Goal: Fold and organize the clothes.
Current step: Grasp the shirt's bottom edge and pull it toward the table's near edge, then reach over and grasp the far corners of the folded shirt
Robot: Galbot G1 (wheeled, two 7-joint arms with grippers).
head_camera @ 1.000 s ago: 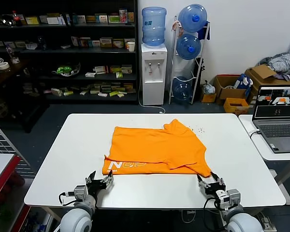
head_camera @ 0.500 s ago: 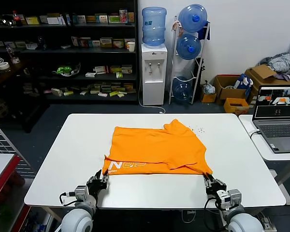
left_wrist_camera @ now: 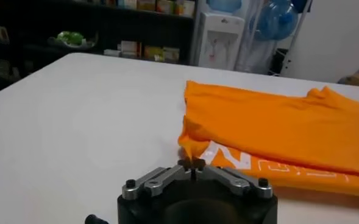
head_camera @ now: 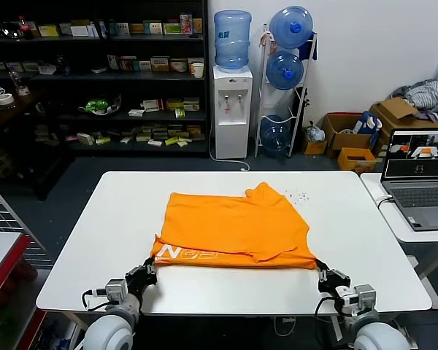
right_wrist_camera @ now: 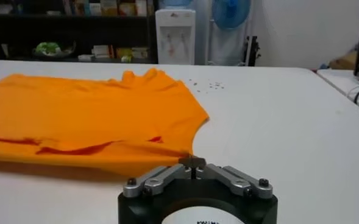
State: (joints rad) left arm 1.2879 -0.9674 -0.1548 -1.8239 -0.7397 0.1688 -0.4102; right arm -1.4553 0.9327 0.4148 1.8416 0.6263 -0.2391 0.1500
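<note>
Your head cam sits high, looking forward and down over the whole white table (head_camera: 87, 240) — shelving and the water dispenser (head_camera: 231, 109) fill the back. Both wrist cams ride low, just above the tabletop, facing away from the robot across it. Left one peers over the left gripper (left_wrist_camera: 192, 165), right one over the right gripper (right_wrist_camera: 192, 162) — both close up. All three views share the orange T-shirt (head_camera: 233, 226); each wrist view also catches the dispenser.
</note>
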